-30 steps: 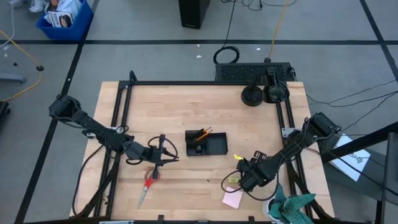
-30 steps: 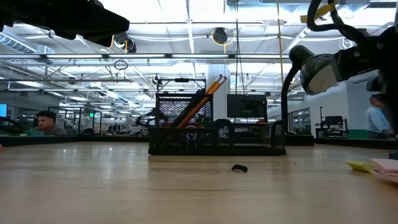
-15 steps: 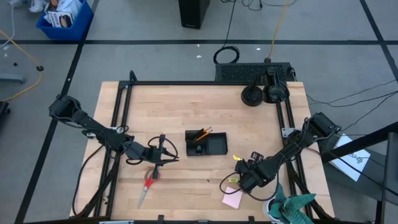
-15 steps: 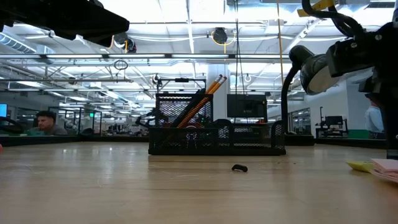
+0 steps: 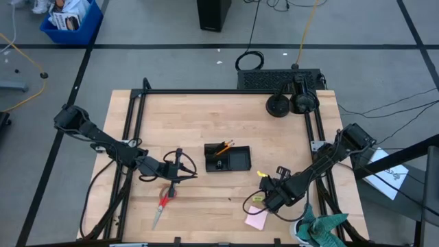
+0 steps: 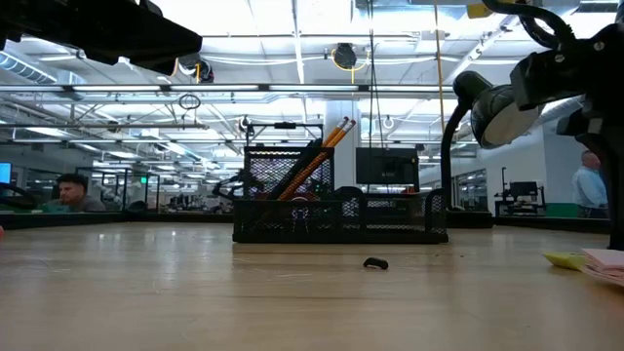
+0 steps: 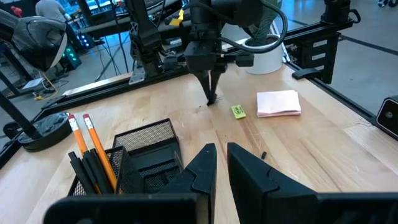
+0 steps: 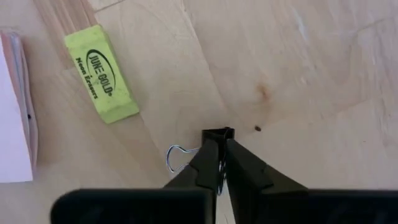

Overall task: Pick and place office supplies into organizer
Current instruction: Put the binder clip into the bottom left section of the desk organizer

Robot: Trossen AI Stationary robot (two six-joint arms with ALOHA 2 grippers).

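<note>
A tiny black binder clip [image 8: 217, 133] lies on the wood beside a small yellow eraser [image 8: 101, 73], and my right gripper [image 8: 217, 149] is shut on it near the table's front right. The pink sticky-note pad [image 5: 256, 218] lies just nearer. The black organizer [image 5: 227, 158] stands mid-table with orange pencils [image 5: 223, 146] upright in it. Red-handled scissors [image 5: 162, 202] lie flat at the front left. My left gripper [image 7: 221, 158] hovers above them, open by a narrow gap with nothing in it. A second small clip [image 6: 375, 263] lies in front of the organizer. My right gripper pinches the binder clip's black body [image 8: 219, 132] between its two fingertips. The fingers come from above, pointing steeply down. One wire handle [image 8: 176, 157] sticks out sideways past the fingers. The clip sits on the tabletop.
A teal potted plant stands at the front right corner. Round black discs [image 5: 278, 106] stand at the back right. Black frame rails [image 5: 130, 130] run along both table sides. Bare wood lies between the organizer and the front edge.
My right hand has tipped a little in place above the spot beside the yellow eraser. The eraser, the pad, the scissors and the organizer lie where they were.
</note>
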